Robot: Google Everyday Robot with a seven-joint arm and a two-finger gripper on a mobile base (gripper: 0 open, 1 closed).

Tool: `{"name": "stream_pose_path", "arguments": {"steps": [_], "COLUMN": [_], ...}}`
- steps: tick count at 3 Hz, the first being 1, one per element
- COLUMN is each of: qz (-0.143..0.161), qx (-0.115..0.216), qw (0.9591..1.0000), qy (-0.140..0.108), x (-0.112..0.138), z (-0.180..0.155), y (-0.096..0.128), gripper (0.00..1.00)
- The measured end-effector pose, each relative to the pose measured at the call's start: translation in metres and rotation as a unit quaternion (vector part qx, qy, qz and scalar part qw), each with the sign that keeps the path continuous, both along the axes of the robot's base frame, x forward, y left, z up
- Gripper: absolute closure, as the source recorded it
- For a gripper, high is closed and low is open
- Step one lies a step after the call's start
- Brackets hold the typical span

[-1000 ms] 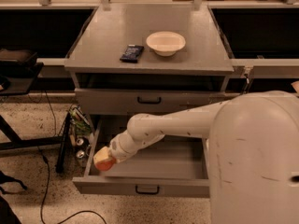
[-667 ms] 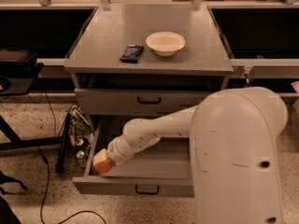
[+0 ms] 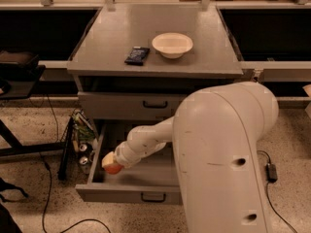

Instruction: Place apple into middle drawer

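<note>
In the camera view, the robot's white arm (image 3: 148,141) reached out from its bulky body at four o'clock, sloping down and leftward toward eight o'clock, with the gripper (image 3: 111,163) at its tip low over the left end of the open middle drawer (image 3: 126,194). The jaws were opening around the apple (image 3: 113,169), which sat within the drawer's outline near its left wall at eight o'clock. At twelve o'clock on the grey cabinet top (image 3: 209,57) stood a white bowl (image 3: 172,44), with a dark blue packet (image 3: 137,55) just beside it at its eight o'clock.
</note>
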State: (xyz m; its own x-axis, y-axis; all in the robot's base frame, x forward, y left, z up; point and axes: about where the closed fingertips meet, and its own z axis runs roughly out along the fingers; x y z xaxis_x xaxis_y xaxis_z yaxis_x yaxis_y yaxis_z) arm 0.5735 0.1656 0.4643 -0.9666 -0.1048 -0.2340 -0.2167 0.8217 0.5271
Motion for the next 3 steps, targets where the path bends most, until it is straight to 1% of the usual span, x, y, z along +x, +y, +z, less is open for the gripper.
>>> {"name": "stream_pose_path", "arguments": {"steps": [1, 2, 3], "qz": [-0.017, -0.022, -0.007], "qx": [-0.010, -0.012, 0.002], "qw": [0.9997, 0.9994, 0.9995], "qy": [-0.013, -0.024, -0.031], "x": [0.013, 0.020, 0.025], "z": [-0.004, -0.004, -0.004], "y": [-0.013, -0.022, -0.025], "gripper": [0.35, 0.11, 0.00]}}
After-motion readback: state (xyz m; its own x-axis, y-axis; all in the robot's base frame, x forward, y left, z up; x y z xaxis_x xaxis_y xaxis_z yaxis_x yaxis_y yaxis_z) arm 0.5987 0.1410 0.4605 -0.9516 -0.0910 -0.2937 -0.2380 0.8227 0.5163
